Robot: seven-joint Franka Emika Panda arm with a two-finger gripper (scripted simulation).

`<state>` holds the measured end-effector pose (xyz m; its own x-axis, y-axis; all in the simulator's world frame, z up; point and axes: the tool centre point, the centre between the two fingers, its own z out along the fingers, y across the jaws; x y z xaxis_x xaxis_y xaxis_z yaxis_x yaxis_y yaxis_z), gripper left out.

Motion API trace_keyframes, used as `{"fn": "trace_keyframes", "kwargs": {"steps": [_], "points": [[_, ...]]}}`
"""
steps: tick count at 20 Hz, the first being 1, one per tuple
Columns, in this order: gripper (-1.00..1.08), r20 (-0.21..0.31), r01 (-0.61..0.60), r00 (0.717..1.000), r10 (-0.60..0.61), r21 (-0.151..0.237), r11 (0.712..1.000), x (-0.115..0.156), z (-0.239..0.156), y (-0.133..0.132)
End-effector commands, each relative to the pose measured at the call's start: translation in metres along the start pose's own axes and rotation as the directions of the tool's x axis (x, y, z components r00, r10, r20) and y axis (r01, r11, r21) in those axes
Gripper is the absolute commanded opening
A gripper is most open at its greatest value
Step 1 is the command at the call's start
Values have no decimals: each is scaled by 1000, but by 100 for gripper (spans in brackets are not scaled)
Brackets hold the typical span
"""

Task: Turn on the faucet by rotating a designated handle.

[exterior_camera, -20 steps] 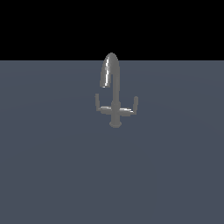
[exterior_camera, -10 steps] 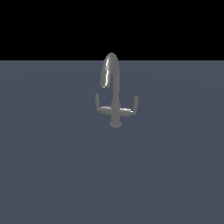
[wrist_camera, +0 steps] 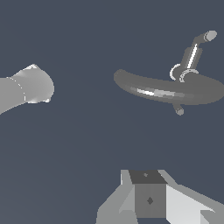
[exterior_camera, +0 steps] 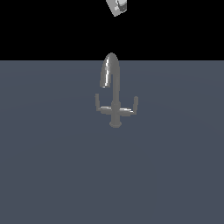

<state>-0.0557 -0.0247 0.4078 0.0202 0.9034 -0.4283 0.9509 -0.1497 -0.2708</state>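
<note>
At the top edge of the exterior view, a bit of the gripper (exterior_camera: 117, 6) now shows, above and just to the exterior view's right of the spout's arch; half a sec ago and a full sec ago that strip was plain black w/ no arm in sight. So the arm has only just come into frame, approach looks barely begun, nothing turned yet. The faucet (exterior_camera: 114, 94) stands upright mid-surface, same pose as in both earlier frames, and both levers sit where they were. The handle (exterior_camera: 99, 105) to turn is the thin L-shaped lever on the exterior view's left, the side the spout's mouth bends toward, tip upturned; its twin (exterior_camera: 132, 106) points the other way, to the exterior view's right. In the wrist view the faucet (wrist_camera: 168, 89) is seen from above, spout as a dark curved bar, w/ two pale finger parts (wrist_camera: 29, 87) at the frame edges, well apart from each other and well clear of the tap. Jaws look spread wide, holding nothing, touching nothing. Judgement: next step is to drop down beside the left lever, w/o clipping the spout arch on the way.
</note>
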Motion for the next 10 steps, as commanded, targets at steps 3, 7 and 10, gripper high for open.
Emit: {"fn": "trace_keyframes", "kwargs": {"steps": [3, 7, 10], "points": [[-100, 51, 128, 990, -129, 20, 992, 7, 5, 18], [-100, 91, 237, 966, -240, 48, 970, 13, 10, 34], [-100, 119, 315, 939, -322, 73, 946, 18, 14, 46]]}}
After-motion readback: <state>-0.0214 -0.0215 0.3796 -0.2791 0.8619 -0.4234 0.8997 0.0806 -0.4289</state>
